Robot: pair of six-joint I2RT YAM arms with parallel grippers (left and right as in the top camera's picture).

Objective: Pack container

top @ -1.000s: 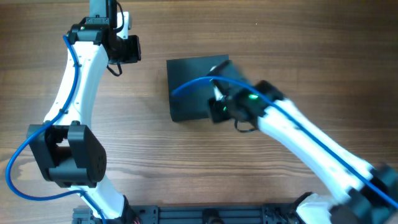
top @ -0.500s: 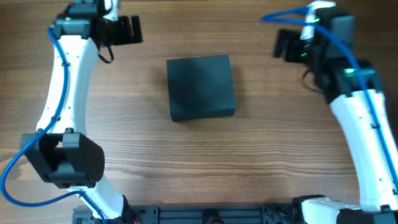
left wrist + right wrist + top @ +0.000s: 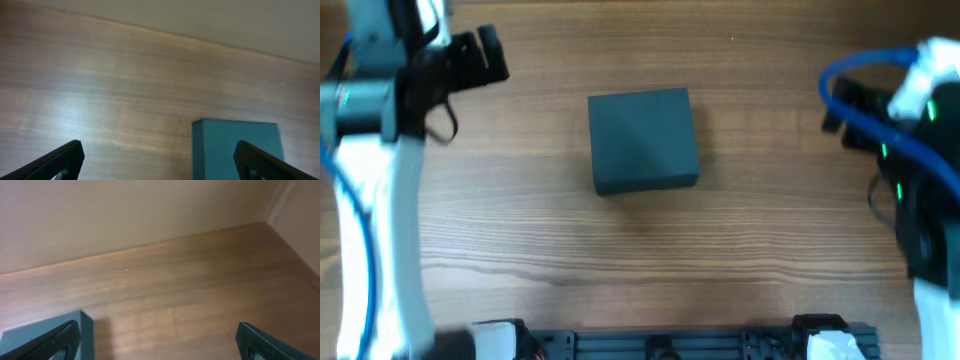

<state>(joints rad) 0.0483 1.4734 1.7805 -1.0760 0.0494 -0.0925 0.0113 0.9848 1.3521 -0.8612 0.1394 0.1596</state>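
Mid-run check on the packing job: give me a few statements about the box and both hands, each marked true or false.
1. The box sits on the table with its lid shut. True.
2. The left hand is clamped on the box. False: it is open and holds nothing, off to one side and apart from the box.
3. The right hand is open and empty. True.
4. The right hand hangs directly over the box. False: it is out to the side, with bare table between it and the box.
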